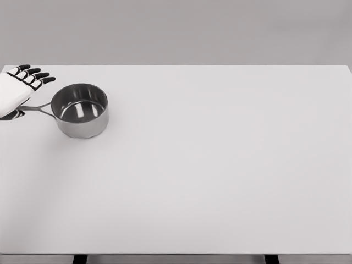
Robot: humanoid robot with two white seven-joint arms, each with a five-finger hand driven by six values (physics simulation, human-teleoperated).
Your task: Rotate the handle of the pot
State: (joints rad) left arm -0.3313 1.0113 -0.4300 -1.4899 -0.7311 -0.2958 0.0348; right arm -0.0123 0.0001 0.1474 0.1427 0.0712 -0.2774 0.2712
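Left hand (22, 88) enters at the far left edge, white shell, black fingers (39, 75) extended and spread, gripping nothing. It sits over the outer end of the handle (37, 108), a thin metal bar pointing left. Pot (81, 110): round, polished steel, upright, near the table's (220, 181) back left corner. Table matte white, flat; wide open surface to the right and front.

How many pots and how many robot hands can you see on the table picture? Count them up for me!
Pots: 1, the shiny metal pot near the table's left end, handle pointing left
Robot hands: 1, the left hand over the handle, fingers spread
Tables: 1
Total: 3
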